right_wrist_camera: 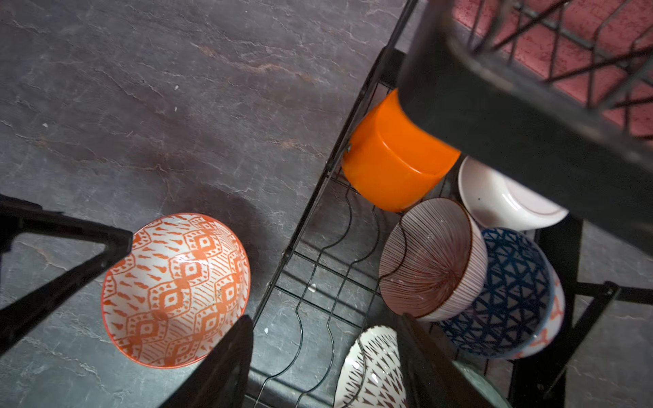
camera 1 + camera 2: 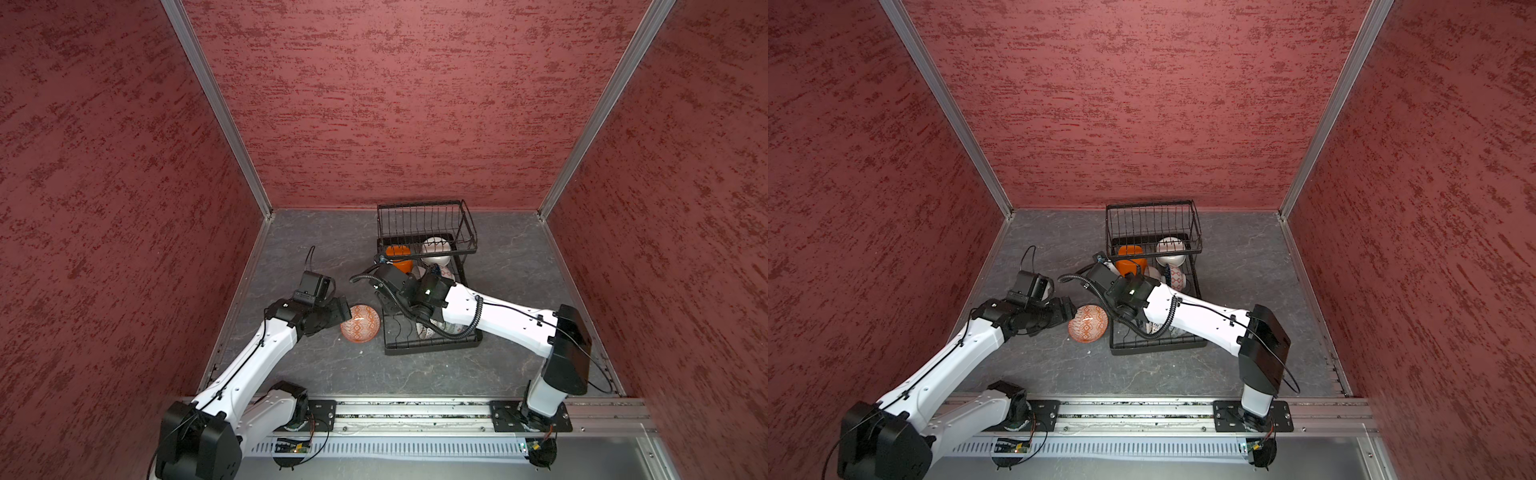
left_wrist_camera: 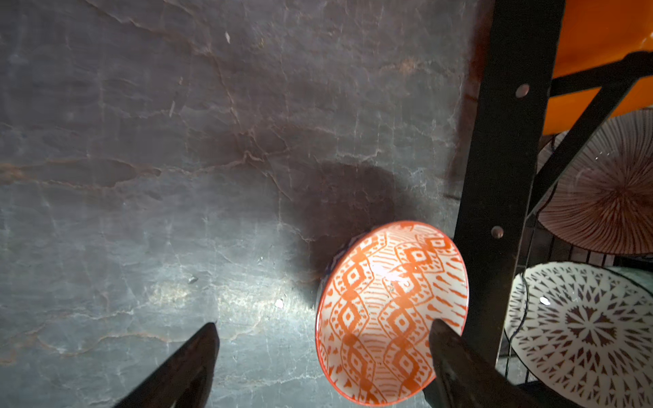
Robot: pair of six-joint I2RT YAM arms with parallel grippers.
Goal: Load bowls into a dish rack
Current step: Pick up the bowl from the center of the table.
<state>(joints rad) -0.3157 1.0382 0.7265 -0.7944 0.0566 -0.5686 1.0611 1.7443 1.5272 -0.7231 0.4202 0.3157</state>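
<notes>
An orange-patterned bowl (image 2: 360, 323) (image 2: 1088, 323) sits tilted on the table beside the black wire dish rack (image 2: 432, 345) (image 2: 1158, 348). My left gripper (image 2: 345, 311) (image 3: 324, 333) is open at this bowl (image 3: 388, 311); one finger (image 3: 445, 339) is over its inside, the other (image 3: 206, 342) over bare table. My right gripper (image 2: 388, 306) (image 1: 325, 333) hangs open over the rack's slot wires (image 1: 318, 268), holding nothing. Inside the rack stand a plain orange bowl (image 1: 392, 166), a white bowl (image 1: 501, 201), a red-striped bowl (image 1: 431, 258), a blue-patterned bowl (image 1: 516, 293) and a dark-patterned bowl (image 1: 374, 367).
The rack's raised basket (image 2: 428, 224) stands at its far end, close to the red back wall (image 2: 415, 104). Grey slate table (image 2: 316, 374) lies to the left of and in front of the rack. Both arm bases sit on a rail (image 2: 415, 411) at the near edge.
</notes>
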